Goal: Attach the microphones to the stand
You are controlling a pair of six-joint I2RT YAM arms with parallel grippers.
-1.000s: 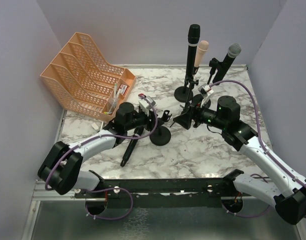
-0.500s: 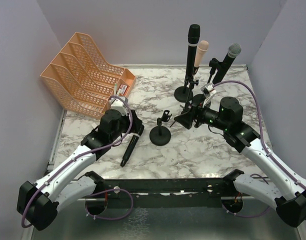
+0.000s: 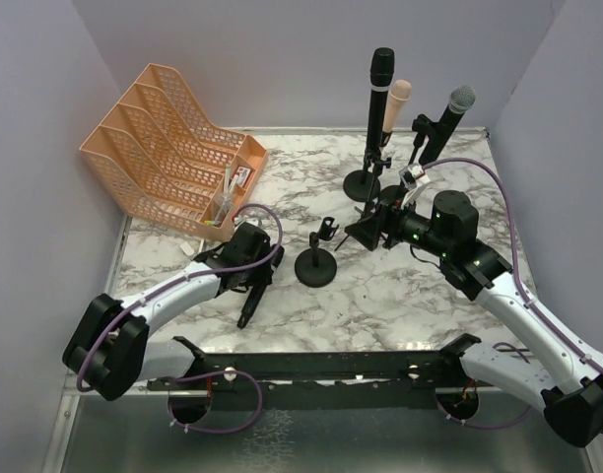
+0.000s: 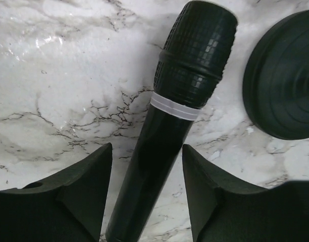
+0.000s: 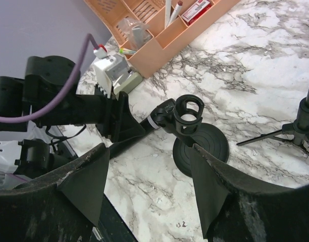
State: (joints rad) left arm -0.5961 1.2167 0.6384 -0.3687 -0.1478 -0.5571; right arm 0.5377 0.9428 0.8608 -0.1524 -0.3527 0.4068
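One black microphone (image 3: 250, 304) lies flat on the marble table, head toward the empty stand (image 3: 316, 264), whose clip (image 3: 327, 230) holds nothing. My left gripper (image 3: 254, 286) hangs low over it. In the left wrist view the microphone's handle (image 4: 159, 166) runs between the open fingers (image 4: 68, 201), with a gap on each side. At the back, a black microphone (image 3: 381, 74), a pale pink one (image 3: 398, 99) and a silver-headed one (image 3: 459, 103) stand upright in stands. My right gripper (image 3: 361, 236) is open and empty, just right of the empty clip (image 5: 188, 108).
An orange mesh file organiser (image 3: 168, 143) with pens and small items stands at the back left. The round base (image 4: 283, 75) of the empty stand lies close to the lying microphone's head. A tripod leg (image 5: 268, 138) reaches out to the right.
My left arm has pulled away from the empty stand, swung left and come down over the lying microphone. The right arm has barely moved.
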